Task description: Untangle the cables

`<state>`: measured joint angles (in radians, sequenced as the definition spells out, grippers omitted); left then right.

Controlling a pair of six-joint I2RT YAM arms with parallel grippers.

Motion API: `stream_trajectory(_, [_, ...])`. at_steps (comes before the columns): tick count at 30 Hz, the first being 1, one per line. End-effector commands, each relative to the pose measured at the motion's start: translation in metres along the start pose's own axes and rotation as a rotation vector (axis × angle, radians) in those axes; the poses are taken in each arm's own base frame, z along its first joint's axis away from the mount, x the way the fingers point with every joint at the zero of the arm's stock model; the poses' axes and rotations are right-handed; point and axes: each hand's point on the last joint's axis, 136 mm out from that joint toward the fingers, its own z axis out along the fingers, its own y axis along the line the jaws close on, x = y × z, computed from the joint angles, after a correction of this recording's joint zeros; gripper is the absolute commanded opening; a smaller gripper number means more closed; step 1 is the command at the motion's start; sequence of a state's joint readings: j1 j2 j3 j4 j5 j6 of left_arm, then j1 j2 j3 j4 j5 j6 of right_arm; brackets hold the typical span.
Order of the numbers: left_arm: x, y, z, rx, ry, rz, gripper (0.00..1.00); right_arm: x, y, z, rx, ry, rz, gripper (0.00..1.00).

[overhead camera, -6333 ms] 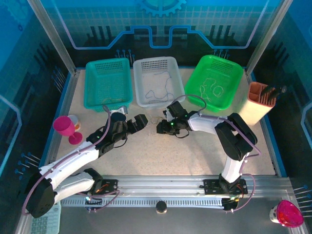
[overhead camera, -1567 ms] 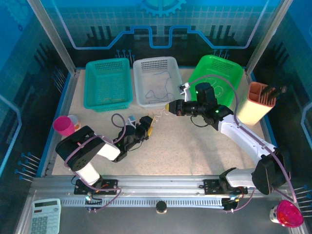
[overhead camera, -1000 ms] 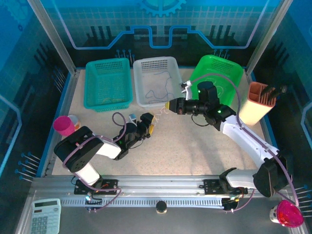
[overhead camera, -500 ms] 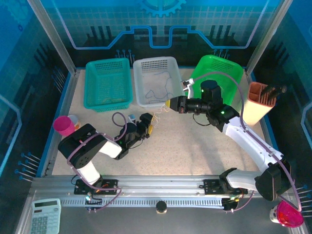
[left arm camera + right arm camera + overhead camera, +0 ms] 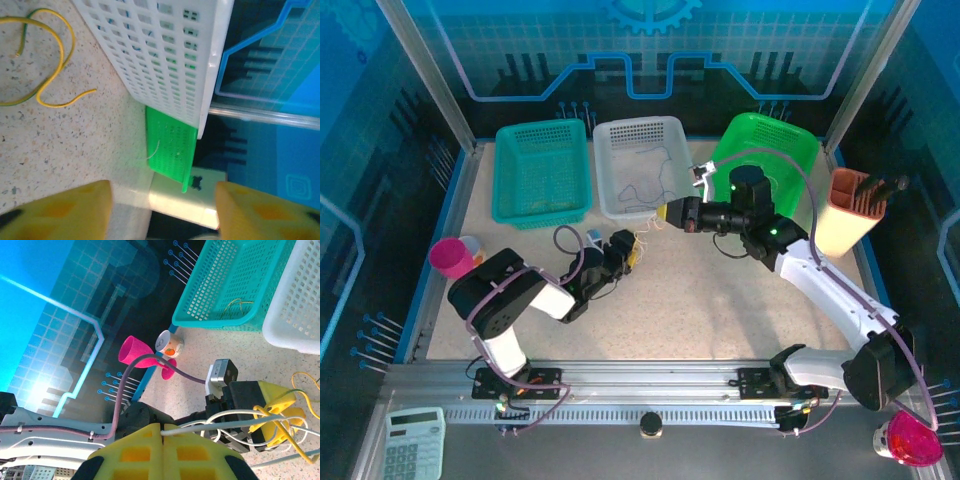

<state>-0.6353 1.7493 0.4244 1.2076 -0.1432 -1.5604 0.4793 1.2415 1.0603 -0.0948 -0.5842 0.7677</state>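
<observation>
Speckled table (image 5: pixel 720 300) | left gripper (image 5: pixel 628 250) jaws spread, yellow cable (image 5: pixel 55 106) lying beyond | right gripper (image 5: pixel 162 432) pinching white cable (image 5: pixel 215 427) that reaches left gripper

Beyond the left gripper (image 5: pixel 630 250): teal plastic mesh basket (image 5: pixel 542 170) leftward, white plastic mesh basket (image 5: pixel 640 135) straight ahead, green plastic mesh basket (image 5: pixel 795 150) rightward.

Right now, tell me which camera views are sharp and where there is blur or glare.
Top view: sharp, even light, soft arm shadows on the table. Left wrist: left fingers blurred, yellow wire crisp. Right wrist: right fingers soft, the wires they pinch sharp, bright glare on the blue wall.
</observation>
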Motion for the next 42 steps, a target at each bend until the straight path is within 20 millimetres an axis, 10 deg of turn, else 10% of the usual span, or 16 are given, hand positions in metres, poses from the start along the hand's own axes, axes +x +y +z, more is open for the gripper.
stream_trajectory(1, [-0.005,-0.022,0.002,0.108,-0.016,0.005,0.39,-0.003,0.005,0.001,-0.019,-0.006,-0.014,0.00])
stream_trajectory(9, [-0.009,-0.023,-0.001,0.133,-0.026,0.007,0.00,-0.007,-0.001,-0.009,0.008,-0.031,-0.016,0.00])
stream_trajectory(20, [-0.026,-0.048,-0.031,0.124,-0.063,0.086,0.00,0.011,-0.062,-0.016,0.171,-0.032,0.023,0.00])
stream_trajectory(33, [-0.015,-0.206,-0.093,0.118,-0.055,0.556,0.00,0.071,-0.152,0.014,0.299,0.089,0.142,0.00])
stream_trajectory(42, [0.010,-0.262,-0.098,0.297,0.036,0.592,0.00,0.113,-0.182,0.034,0.353,0.192,0.176,0.00])
